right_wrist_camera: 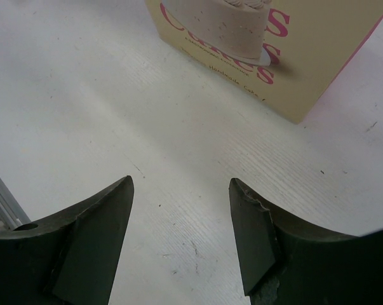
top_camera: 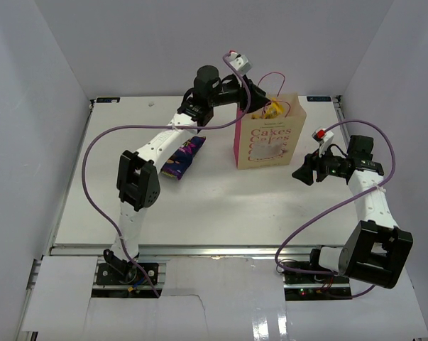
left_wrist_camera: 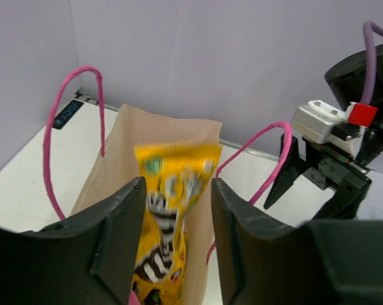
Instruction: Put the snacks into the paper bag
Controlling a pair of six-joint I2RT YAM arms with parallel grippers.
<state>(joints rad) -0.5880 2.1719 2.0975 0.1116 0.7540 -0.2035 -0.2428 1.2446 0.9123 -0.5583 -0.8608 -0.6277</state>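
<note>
White table (top_camera: 221, 206), L gripper (left_wrist_camera: 178, 184) spread over paper bag (left_wrist_camera: 115, 146), yellow packet (left_wrist_camera: 172, 171) between fingers, R gripper (right_wrist_camera: 180, 184) spread, empty.

The surface (top_camera: 221, 206) is a white rectangular board. Pale walls close it in on the left, far and right sides, and a metal rail (top_camera: 199, 250) runs along its near edge. In the right wrist view, it shows a fine lengthwise grain, a few dark specks and faint scuffs.

Two things rest directly on it. The paper bag (top_camera: 267, 142) stands upright in the far half, a little right of centre, with its base flat on the board and its lettered face toward the near edge. The purple-blue snack bag (top_camera: 184, 158) lies flat to the left of the paper bag, near it but not touching, and is partly hidden from above.
</note>
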